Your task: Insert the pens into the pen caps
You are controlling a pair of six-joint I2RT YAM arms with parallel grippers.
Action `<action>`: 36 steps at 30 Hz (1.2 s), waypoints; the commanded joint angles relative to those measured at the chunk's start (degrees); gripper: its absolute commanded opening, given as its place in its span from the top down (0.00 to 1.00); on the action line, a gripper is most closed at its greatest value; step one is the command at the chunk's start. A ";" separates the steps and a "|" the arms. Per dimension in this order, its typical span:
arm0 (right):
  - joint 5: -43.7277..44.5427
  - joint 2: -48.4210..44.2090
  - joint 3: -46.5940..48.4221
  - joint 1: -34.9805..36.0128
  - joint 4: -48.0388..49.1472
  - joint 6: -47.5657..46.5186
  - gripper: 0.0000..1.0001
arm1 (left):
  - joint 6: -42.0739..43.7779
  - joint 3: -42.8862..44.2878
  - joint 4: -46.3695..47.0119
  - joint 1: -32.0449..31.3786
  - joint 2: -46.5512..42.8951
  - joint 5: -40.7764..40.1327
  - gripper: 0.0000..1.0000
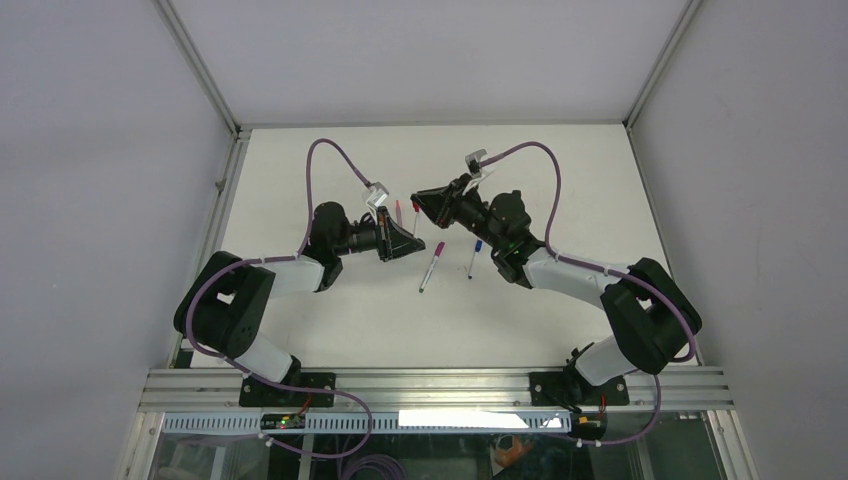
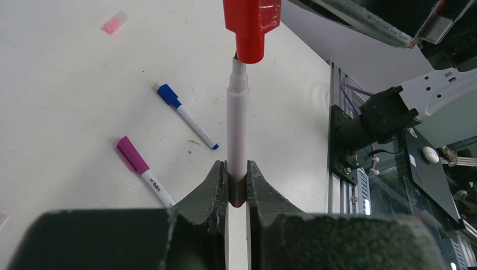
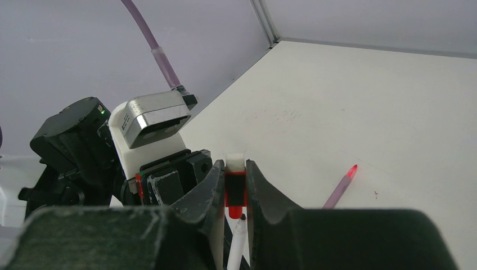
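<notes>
Left end effector (image 2: 237,175) clamps a white pen (image 2: 237,124) by its tail, over the counter's (image 2: 67,84) middle. Its nib meets the mouth of the red cap (image 2: 251,25), pinched in the right end effector (image 3: 235,171). If slightly off-axis, the nib could catch the rim, or the pen slip back.

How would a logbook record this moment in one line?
left pincer: shut on white-barrelled pen | right pincer: shut on red plastic cap | pen tip at cap mouth, not fully in
</notes>
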 commanded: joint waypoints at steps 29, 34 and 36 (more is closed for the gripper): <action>1.63 -1.20 1.01 0.33 1.48 -3.00 1.00 | 3.78 0.12 1.30 -0.36 -1.46 0.76 1.00; 1.89 -1.56 0.28 0.35 1.17 -3.11 1.00 | 4.02 0.25 0.84 -0.36 -1.69 0.62 1.00; 1.99 -1.65 -0.03 0.36 1.01 -3.17 1.00 | 4.13 0.29 0.74 -0.36 -1.77 0.49 1.00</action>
